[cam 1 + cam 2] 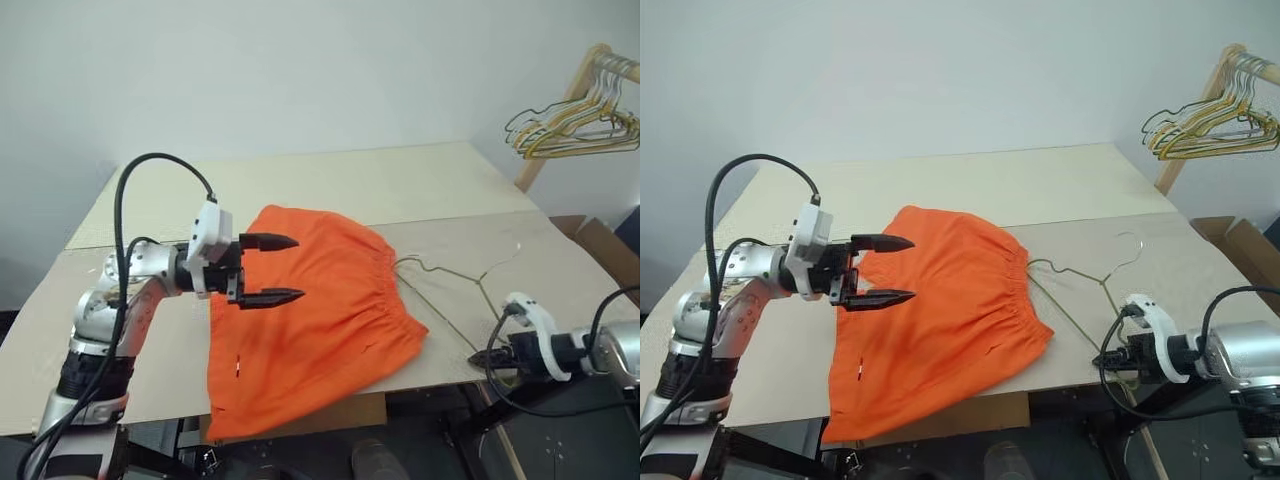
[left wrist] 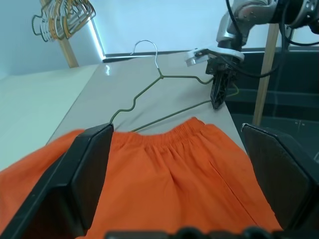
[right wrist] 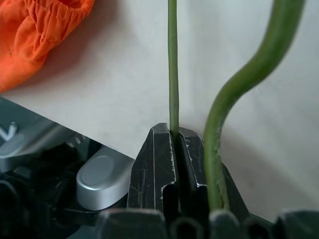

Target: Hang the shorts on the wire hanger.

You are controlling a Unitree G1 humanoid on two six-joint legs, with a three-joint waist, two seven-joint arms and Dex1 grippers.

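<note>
The bright orange fabric shorts are lying spread flat on the pale beige worktop, gathered elastic waistband facing the robot's right side, and the near leg's end is drooping over the near edge. A tiny white mark is showing low on the fabric near that edge.

The left gripper is hovering over the shorts' far-left part, its 2 black fingers spread wide apart, 1 above the other, and nothing is sitting between them. In the left wrist view those fingers are framing the orange cloth without touching it.

Over on the right, the thin grey-tan wire hanger is lying on the worktop just beside the waistband, its small hook pointing toward the far-right side. 1 shoulder of the wire is running in under the waistband; whether it is inside the shorts, I cannot tell.

The right gripper is sitting at the worktop's near-right edge, fingers pressed together and pinching the hanger's wire. The right wrist view is making that plain: the straight green-grey wire is clamped between the 2 black fingers, while a second curved stretch of wire is passing just beside them.

Far off at the back right, a bunch of yellow and dark wire hangers is dangling from a wooden rack.
</note>
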